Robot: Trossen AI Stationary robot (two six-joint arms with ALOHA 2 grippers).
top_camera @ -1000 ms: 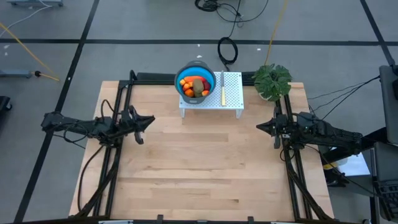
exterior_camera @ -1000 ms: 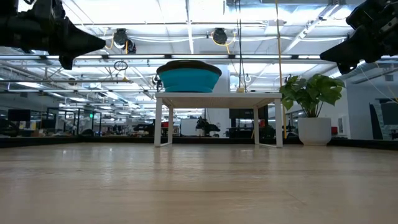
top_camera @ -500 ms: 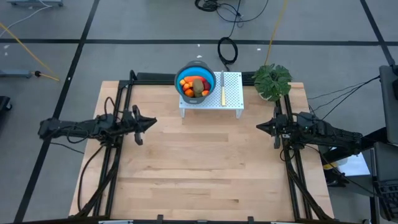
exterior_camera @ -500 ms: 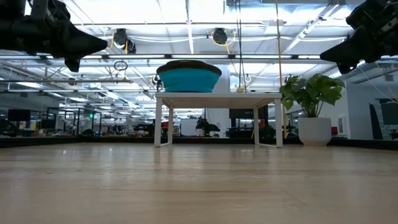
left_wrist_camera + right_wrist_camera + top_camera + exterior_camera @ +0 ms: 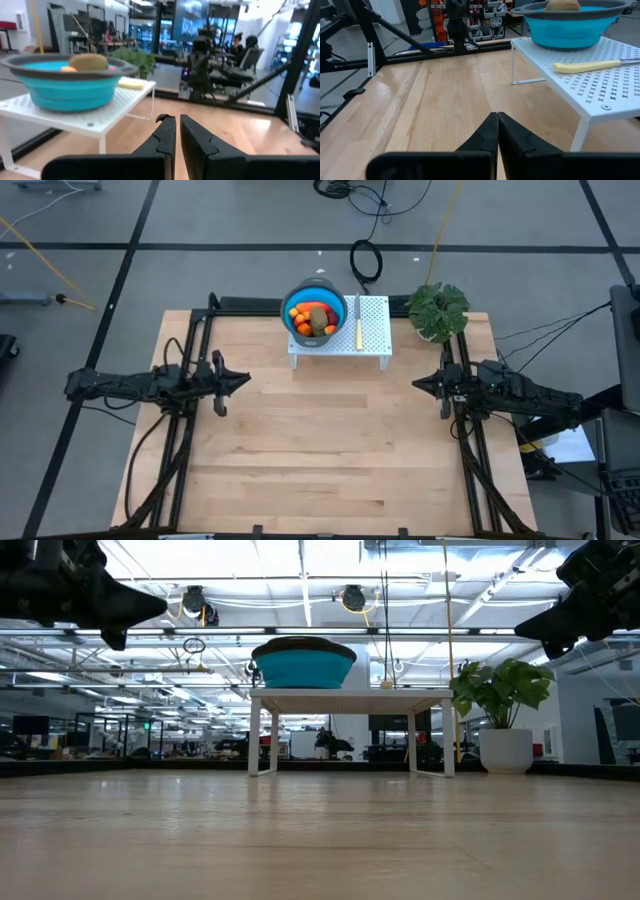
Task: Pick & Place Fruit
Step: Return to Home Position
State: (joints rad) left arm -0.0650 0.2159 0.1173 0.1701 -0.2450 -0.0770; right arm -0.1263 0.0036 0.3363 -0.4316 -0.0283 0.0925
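**Fruit in bowl, both arms hanging back**

Leaving fruit [image 5: 316, 318] piled in blue bowl [image 5: 300, 286] on shelf [image 5: 373, 328], diag. ahead of both grippers, well apart, approx. equidistant. Hovering left gripper [image 5: 243, 378] over bench [image 5: 320, 445], fingers nearly touching, gripping nothing. Holding right gripper [image 5: 416, 385] opp., fingers pressed together, empty. Judging nothing left to pick.

Grey floor [image 5: 250, 220]; bright strip-lit ceiling [image 5: 300, 570]; potted plant [image 5: 500, 700] at the back

A robotics lab: open ceiling lights [image 5: 300, 560], rows of workstations [image 5: 120, 740], cables [image 5: 366, 260] on grey floor [image 5: 250, 275].
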